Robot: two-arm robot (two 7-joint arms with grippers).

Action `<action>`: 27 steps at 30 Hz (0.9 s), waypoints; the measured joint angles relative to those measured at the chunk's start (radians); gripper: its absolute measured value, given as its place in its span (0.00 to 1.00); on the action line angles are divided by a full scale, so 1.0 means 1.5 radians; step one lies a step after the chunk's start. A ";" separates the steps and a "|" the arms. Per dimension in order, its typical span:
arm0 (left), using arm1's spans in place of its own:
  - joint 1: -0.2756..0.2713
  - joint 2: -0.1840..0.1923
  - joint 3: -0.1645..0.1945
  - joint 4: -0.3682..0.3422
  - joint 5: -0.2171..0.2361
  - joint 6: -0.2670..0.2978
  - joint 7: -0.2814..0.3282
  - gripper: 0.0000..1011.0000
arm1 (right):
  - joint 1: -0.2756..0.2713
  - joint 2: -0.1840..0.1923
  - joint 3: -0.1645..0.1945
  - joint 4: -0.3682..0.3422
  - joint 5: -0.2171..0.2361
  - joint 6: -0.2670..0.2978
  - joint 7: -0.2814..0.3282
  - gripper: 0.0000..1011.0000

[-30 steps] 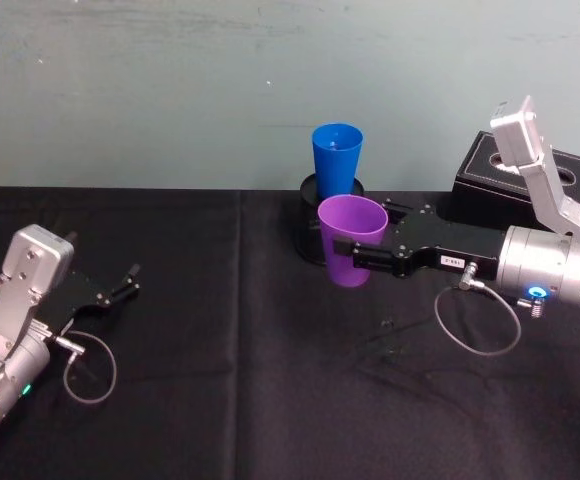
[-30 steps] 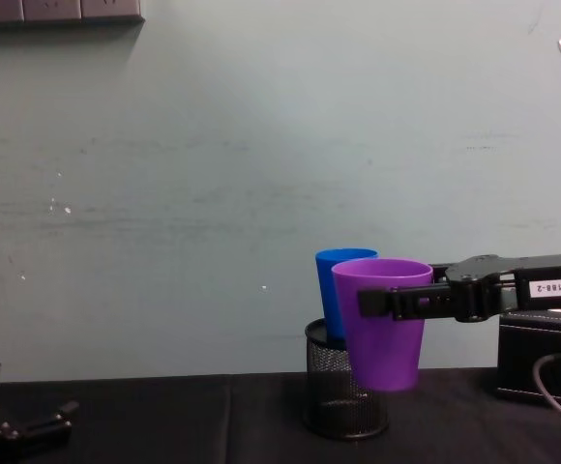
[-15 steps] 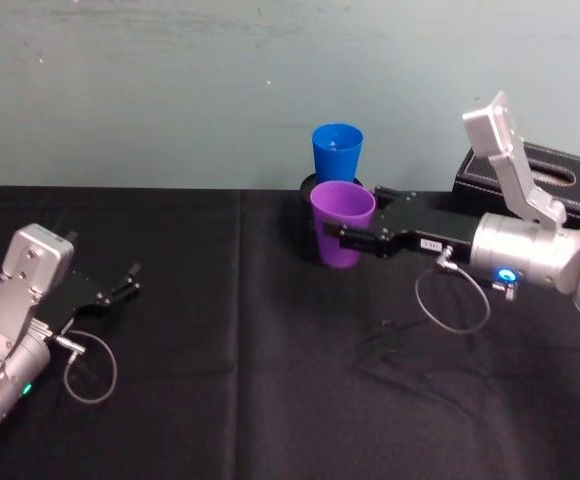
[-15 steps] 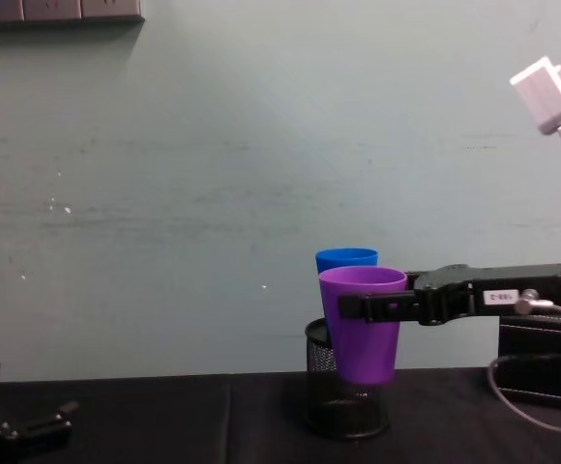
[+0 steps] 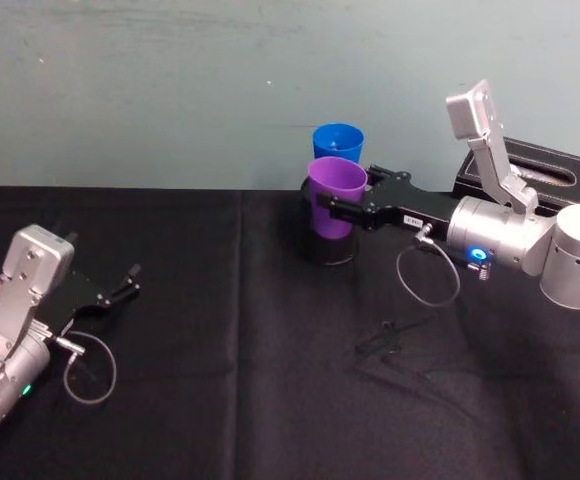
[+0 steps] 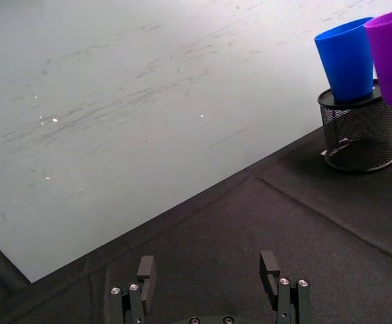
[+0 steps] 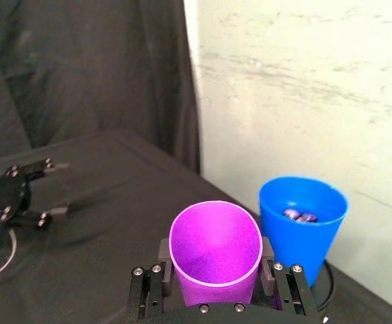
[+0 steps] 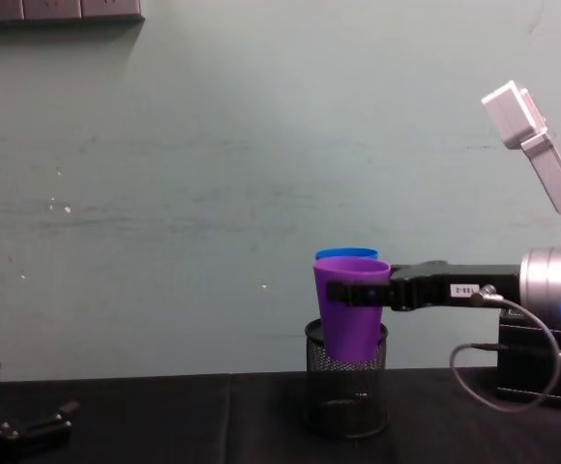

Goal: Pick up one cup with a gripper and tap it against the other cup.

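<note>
The right gripper (image 5: 342,210), fingers clamped on the purple cup (image 5: 332,190), had carried it farther back than a second before, when it hung out in front of the black mesh holder (image 5: 328,250). The purple cup was held upright in the air, just beside the blue cup (image 5: 338,143) standing on that holder. The two cups seemed to touch, though contact was hard to confirm. The left gripper (image 5: 120,287) hung unmoved just above the black table (image 5: 220,380), fingers spread apart
</note>
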 joint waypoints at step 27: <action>0.000 0.000 0.000 0.000 0.000 0.000 0.000 1.00 | 0.068 -0.065 0.037 0.144 -0.035 -0.042 0.007 0.72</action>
